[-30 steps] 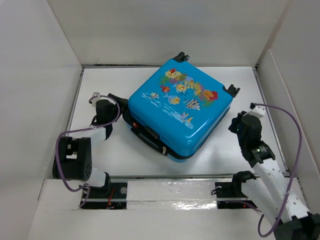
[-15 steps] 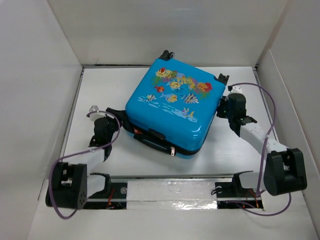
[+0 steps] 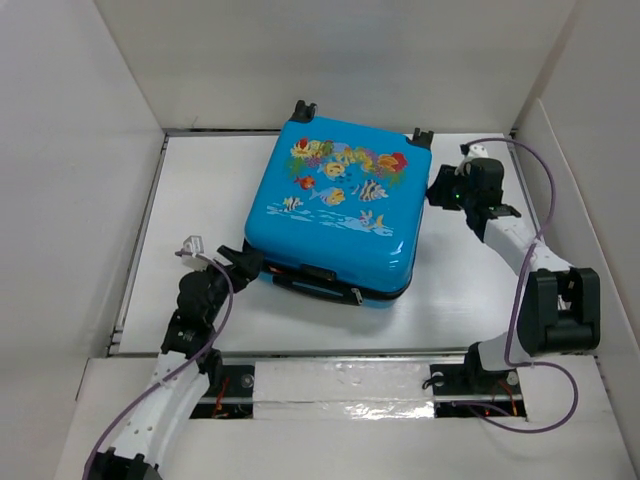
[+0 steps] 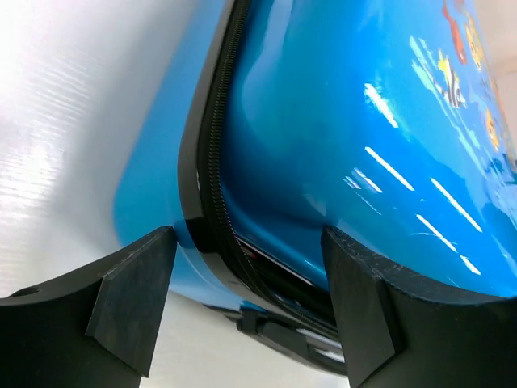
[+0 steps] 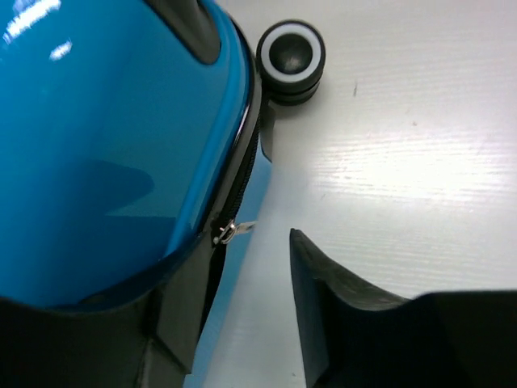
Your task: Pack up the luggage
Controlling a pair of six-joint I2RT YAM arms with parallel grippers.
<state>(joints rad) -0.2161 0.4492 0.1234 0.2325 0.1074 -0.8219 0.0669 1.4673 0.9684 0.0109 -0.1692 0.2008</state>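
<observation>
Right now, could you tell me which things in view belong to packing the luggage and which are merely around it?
Belongs to the job:
- the luggage, closed and lying flat
- left gripper, open at its near corner
- right gripper, open at its zip edge

Merely around:
- white table
- white walls

Top camera high above, looking down, both wrist cameras close-up and low, all sharing the luggage (image 3: 340,215).
</observation>
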